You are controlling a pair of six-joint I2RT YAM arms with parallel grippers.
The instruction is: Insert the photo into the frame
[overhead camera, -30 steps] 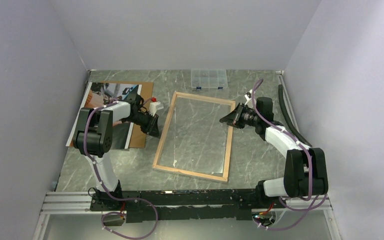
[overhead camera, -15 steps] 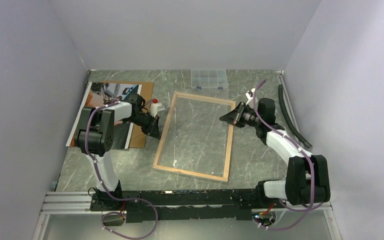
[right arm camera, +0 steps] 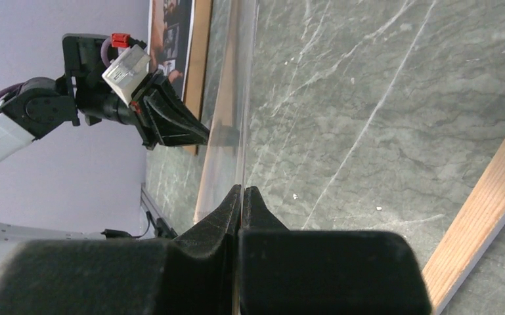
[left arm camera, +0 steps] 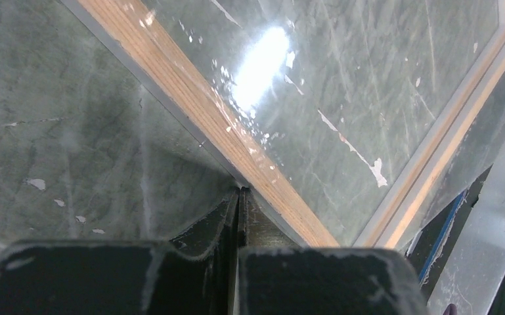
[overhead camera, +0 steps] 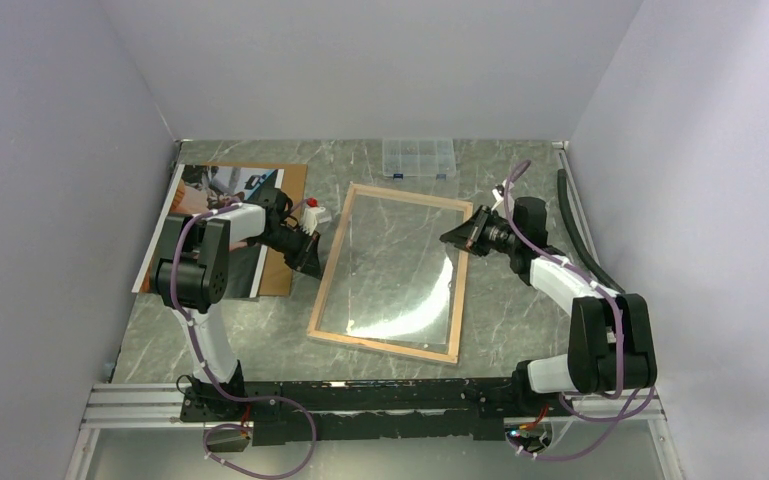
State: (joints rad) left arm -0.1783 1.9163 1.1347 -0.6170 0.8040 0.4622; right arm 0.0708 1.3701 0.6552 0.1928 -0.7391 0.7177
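Note:
The frame [overhead camera: 380, 346] lies back up on the table, its light wood border showing. The clear pane [overhead camera: 400, 270] glares near its lower end. My right gripper [overhead camera: 450, 240] is shut on the pane's right edge; in the right wrist view the pane [right arm camera: 244, 98] runs edge-on away from the jaws [right arm camera: 243, 190], raised above the wood border [right arm camera: 486, 203]. My left gripper [overhead camera: 312, 262] is shut and empty, its tips [left arm camera: 239, 193] against the outer side of the frame's left border [left arm camera: 197, 105]. The photo [overhead camera: 200, 190] lies at the far left, partly under my left arm.
A brown backing board [overhead camera: 295, 180] lies under the photo. A small clear compartment box [overhead camera: 419, 158] stands at the back wall. A black strip [overhead camera: 575, 225] lies along the right wall. Walls close in on three sides.
A bright glare has appeared on the pane's lower part, so the pane has tilted in my right gripper. The right arm shifted slightly. The left gripper stays at the frame's left border.

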